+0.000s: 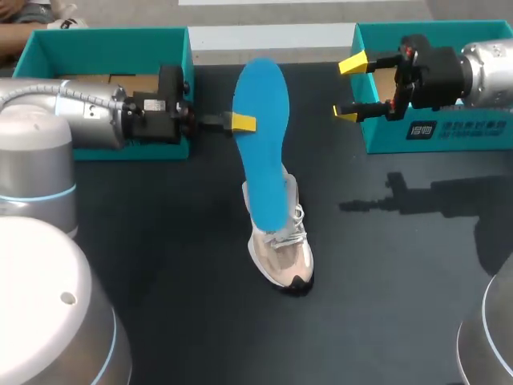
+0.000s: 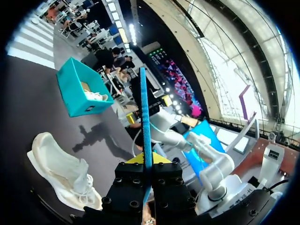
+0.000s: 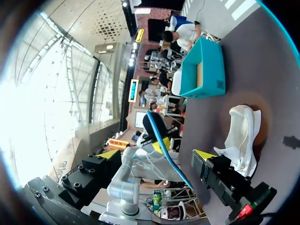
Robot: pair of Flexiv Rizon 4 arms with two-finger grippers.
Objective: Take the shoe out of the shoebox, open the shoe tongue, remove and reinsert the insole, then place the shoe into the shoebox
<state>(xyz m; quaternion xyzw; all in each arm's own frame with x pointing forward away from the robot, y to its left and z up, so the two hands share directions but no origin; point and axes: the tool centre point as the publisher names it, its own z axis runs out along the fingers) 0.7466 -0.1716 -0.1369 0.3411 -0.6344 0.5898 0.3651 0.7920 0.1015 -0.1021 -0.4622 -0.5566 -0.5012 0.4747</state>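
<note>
Head view: L gripper (image 1: pixel 241 123) is clamped on the blue insole (image 1: pixel 263 136) at one long edge. The insole's lower end overlaps the shoe (image 1: pixel 282 257), which sits on the table (image 1: pixel 401 281) between L shoebox (image 1: pixel 104 40) and R shoebox (image 1: pixel 449 132), outside both. R gripper (image 1: pixel 351 87) hangs by the R shoebox w/ fingers spread, holding nothing. Judged step: reinsertion. Procedure: steady the shoe w/ the R gripper, keep the tongue back, align the insole w/ the opening, feed toe end first at a shallow angle, avoid buckling. L wrist view: insole (image 2: pixel 144 108) appears edge-on, pinched from both sides by L gripper (image 2: pixel 144 159), and clear of the shoe (image 2: pixel 61 171) beside it. The head view cannot settle that gap. R wrist view: R gripper (image 3: pixel 157 154) is wide apart, nothing between. It also shows insole (image 3: pixel 161 136) and shoe (image 3: pixel 241 136) side-on and apart.
</note>
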